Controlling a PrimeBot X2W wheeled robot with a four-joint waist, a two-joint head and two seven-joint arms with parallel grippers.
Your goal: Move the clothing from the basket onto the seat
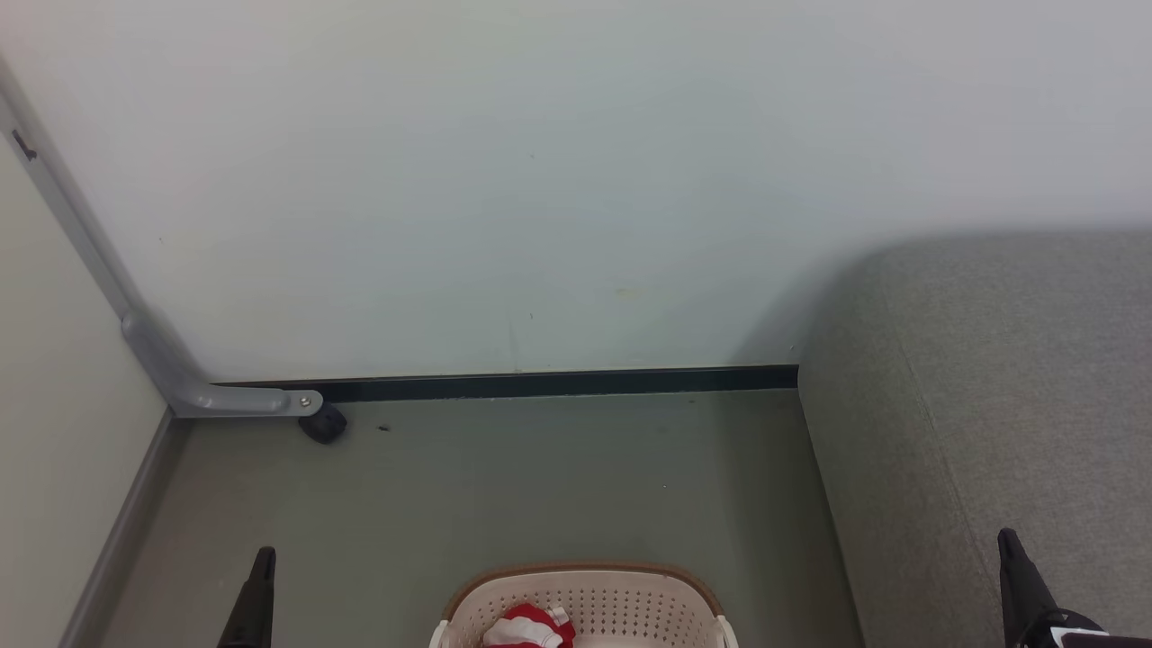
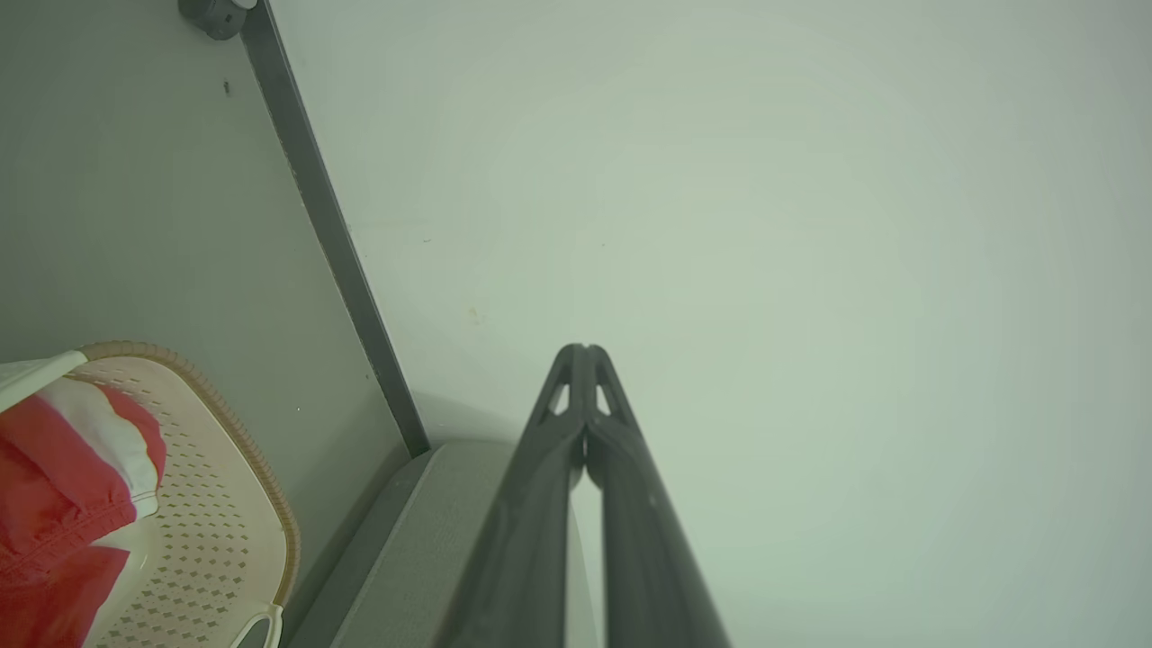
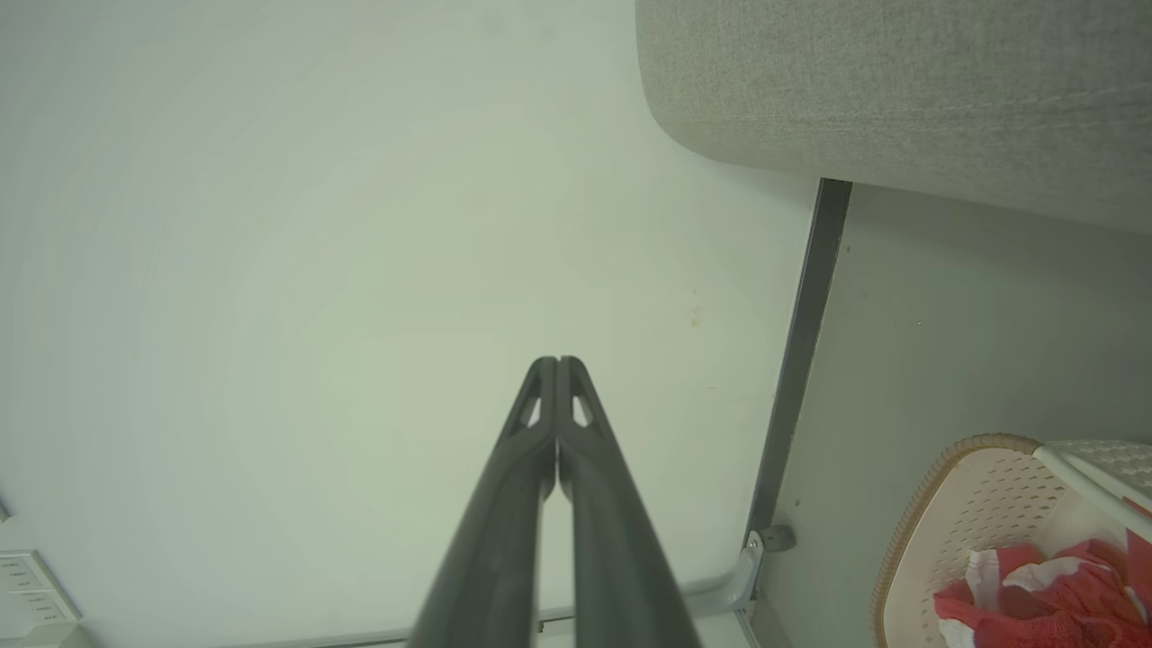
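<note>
The head view's bottom edge cuts the basket (image 1: 621, 603) — its near half is out of frame. The clothing (image 1: 526, 628) shows as a red-and-white bunch, cut off below, any lettering too small to read. The seat (image 1: 990, 378) runs off the right edge. The left gripper (image 1: 265, 556) and right gripper (image 1: 1008, 540) are cut off below their dark tips. In the right wrist view a pale ridged thing (image 3: 27, 585) at the lower-left corner is cropped — unidentifiable.

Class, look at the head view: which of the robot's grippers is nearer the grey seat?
Right. The right gripper shows over the seat; the left gripper stands left of the basket, farther off.
</note>
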